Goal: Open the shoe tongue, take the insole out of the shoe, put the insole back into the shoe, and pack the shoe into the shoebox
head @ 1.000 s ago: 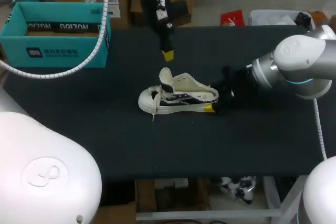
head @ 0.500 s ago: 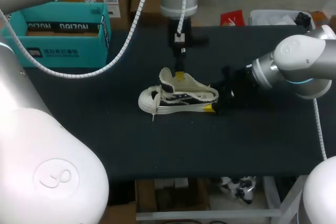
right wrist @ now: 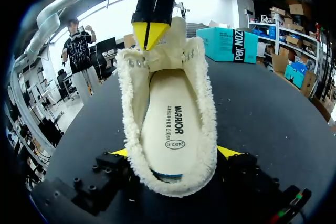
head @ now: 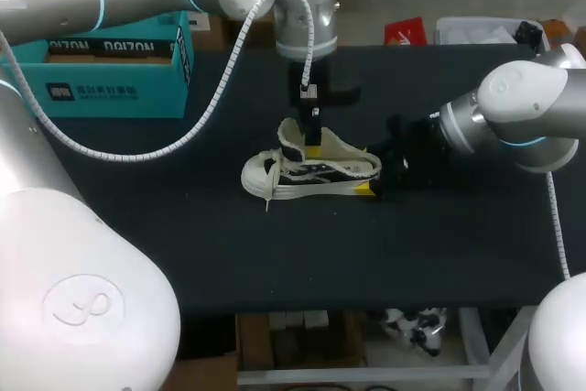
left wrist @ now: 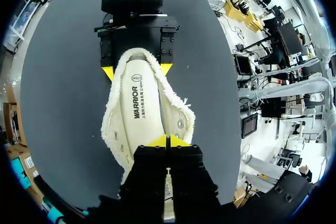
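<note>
A white low shoe [head: 311, 171] with black stripes and a fleecy lining lies mid-table, toe to the left, tongue [head: 290, 137] raised. Its white insole [left wrist: 137, 108] lies inside. My left gripper [head: 314, 147] points straight down into the shoe's mouth just behind the tongue, its tips [left wrist: 167, 141] shut together with nothing between them. My right gripper [head: 371, 180] straddles the heel, one finger pressed to each side [right wrist: 175, 153], and holds the shoe. From there the left gripper [right wrist: 149, 34] shows at the tongue. The teal shoebox [head: 101, 66] stands open at the table's back left.
The black table [head: 183, 254] has free room in front of and to the left of the shoe. My left arm's white cable [head: 211, 107] hangs in a loop over the table between the shoebox and the shoe.
My left gripper has come forward from behind the shoe and dropped down into its mouth by the tongue. The right gripper and the shoe have stayed put.
</note>
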Controlling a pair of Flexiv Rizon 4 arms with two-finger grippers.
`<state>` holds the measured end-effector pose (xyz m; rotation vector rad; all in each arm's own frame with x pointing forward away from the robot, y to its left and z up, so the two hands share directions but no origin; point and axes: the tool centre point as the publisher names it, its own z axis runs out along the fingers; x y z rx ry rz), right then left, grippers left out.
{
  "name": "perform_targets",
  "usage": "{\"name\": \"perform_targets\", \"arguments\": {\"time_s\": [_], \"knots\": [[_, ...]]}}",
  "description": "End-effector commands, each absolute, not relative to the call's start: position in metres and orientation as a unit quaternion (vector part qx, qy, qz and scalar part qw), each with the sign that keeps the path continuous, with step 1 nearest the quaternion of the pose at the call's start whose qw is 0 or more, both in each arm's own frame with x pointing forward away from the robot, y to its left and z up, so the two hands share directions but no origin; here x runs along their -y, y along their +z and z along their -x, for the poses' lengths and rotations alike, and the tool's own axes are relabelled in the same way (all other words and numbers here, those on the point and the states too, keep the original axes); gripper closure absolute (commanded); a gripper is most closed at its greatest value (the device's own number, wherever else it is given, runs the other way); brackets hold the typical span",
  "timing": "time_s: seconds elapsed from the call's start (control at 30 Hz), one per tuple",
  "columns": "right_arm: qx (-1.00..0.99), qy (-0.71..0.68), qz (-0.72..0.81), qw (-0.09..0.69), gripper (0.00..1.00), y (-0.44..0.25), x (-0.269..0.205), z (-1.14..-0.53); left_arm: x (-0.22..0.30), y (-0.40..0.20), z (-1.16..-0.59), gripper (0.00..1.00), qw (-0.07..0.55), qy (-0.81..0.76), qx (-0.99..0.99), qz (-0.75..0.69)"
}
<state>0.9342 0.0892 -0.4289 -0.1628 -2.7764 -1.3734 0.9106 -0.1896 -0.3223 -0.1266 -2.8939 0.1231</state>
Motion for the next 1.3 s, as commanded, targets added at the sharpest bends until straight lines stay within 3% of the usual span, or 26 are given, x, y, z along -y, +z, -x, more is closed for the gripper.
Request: {"name": "perform_targets", "arguments": {"time_s": [0.03, 0.4, 1.3], "knots": [[0.895, -0.443, 0.053, 0.019, 1.00, -0.438, -0.091, -0.937, 0.191, -0.340, -0.903, 1.00, 0.109, 0.056, 0.992, 0.043], [0.895, -0.443, 0.053, 0.019, 1.00, -0.438, -0.091, -0.937, 0.192, -0.369, -0.902, 1.00, 0.115, 0.051, 0.991, 0.042], [0.895, -0.443, 0.053, 0.019, 1.00, -0.438, -0.091, -0.937, 0.200, -0.412, -0.904, 1.00, 0.052, 0.038, 0.998, -0.002]]}}
